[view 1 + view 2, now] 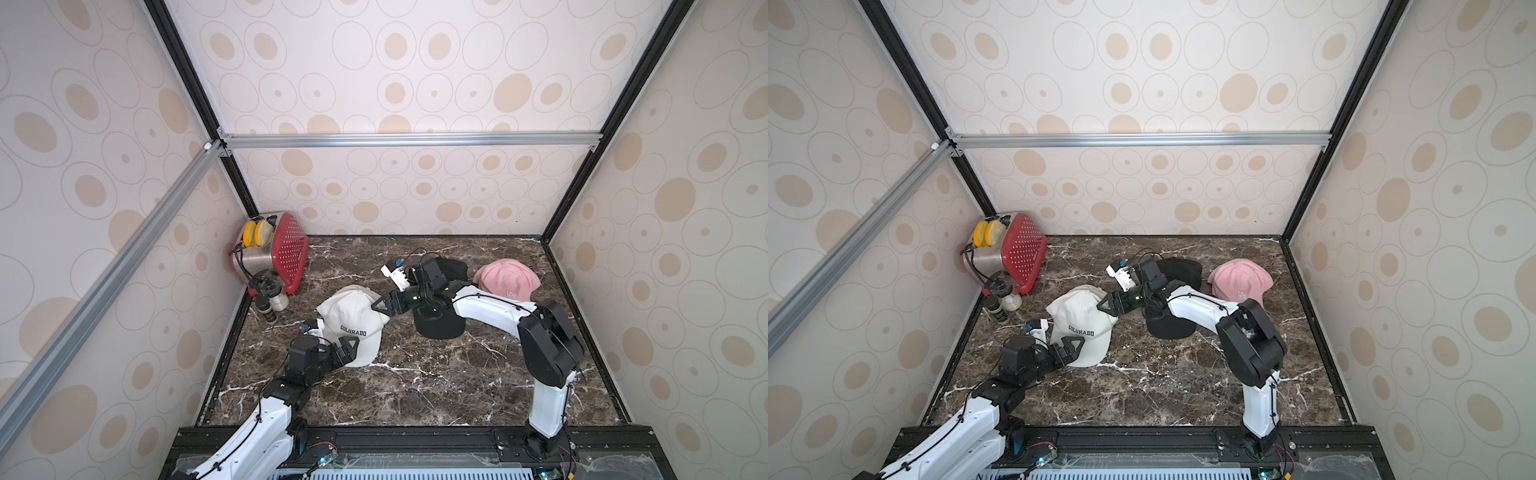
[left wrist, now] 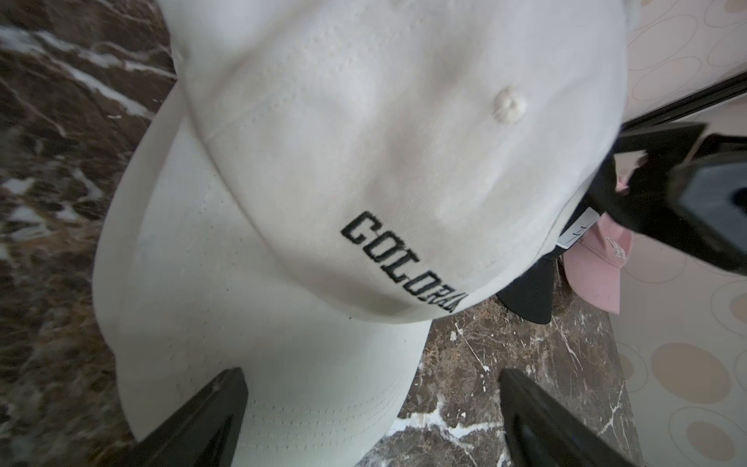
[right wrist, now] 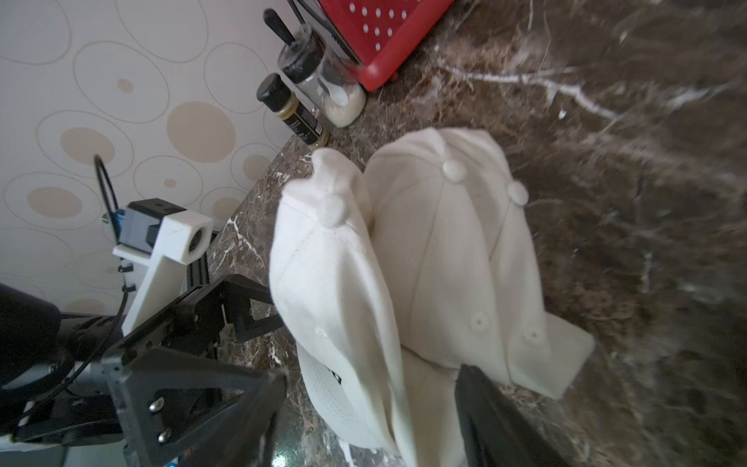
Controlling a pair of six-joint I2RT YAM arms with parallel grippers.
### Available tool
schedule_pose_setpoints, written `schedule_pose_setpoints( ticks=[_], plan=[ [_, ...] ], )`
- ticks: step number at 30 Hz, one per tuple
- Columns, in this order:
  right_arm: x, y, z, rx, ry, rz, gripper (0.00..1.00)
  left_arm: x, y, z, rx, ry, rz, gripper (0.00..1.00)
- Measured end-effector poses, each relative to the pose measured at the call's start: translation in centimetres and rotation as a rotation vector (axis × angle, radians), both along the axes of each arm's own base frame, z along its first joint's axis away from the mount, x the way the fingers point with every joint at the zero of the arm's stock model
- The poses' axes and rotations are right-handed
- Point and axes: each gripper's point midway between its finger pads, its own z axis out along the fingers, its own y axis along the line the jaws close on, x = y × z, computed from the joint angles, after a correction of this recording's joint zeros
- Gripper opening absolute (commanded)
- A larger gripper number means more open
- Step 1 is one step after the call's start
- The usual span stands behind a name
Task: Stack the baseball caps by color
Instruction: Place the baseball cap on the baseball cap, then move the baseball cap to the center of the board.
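- Spread wide on the left gripper (image 2: 372, 376), jaws astride the brim of the white caps (image 2: 364, 161).
- Parted likewise on the right gripper (image 3: 364, 380), jaws astride the same stack's far edge, gripping nothing.
- Behind the right jaws, under that arm: black caps (image 1: 440, 326) on the table (image 1: 415, 395).
- Beyond those, well apart from both jaws: pink caps (image 1: 507, 278).

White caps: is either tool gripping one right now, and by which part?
Nothing appears held. The left tool stands open over the brim of the lettered white cap. The right tool is at its crown, jaws apart, not pinching.
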Motion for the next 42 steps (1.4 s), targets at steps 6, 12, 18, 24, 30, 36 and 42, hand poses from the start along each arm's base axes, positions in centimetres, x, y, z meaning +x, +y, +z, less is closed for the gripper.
schedule_pose_setpoints(
  ticks=[6,12,18,24,30,36,42],
  plan=[
    [0.7,-0.7,3.4,0.041,-0.093,-0.054,1.0,0.1,0.1,0.0,0.003,-0.001,0.003,0.99],
    [-0.7,0.6,3.5,0.094,-0.003,0.011,1.0,0.2,0.3,0.0,0.013,-0.005,0.013,0.99],
    [-2.0,3.3,3.2,0.121,0.056,0.09,1.0,0.3,0.5,-0.2,0.023,-0.004,0.025,0.99],
    [-2.1,5.8,2.6,0.142,0.109,0.144,1.0,0.3,0.6,-0.6,0.032,0.01,0.027,0.99],
    [-2.2,6.7,1.9,0.151,0.158,0.174,1.0,0.4,0.6,-0.7,0.038,0.02,0.027,0.99],
    [-1.7,5.4,1.8,0.107,0.107,0.083,1.0,0.7,0.5,-0.7,0.048,0.028,0.024,0.99],
    [-3.2,4.9,4.9,0.157,0.08,0.135,1.0,0.8,0.5,-0.9,0.058,0.034,0.018,0.99]
  ],
)
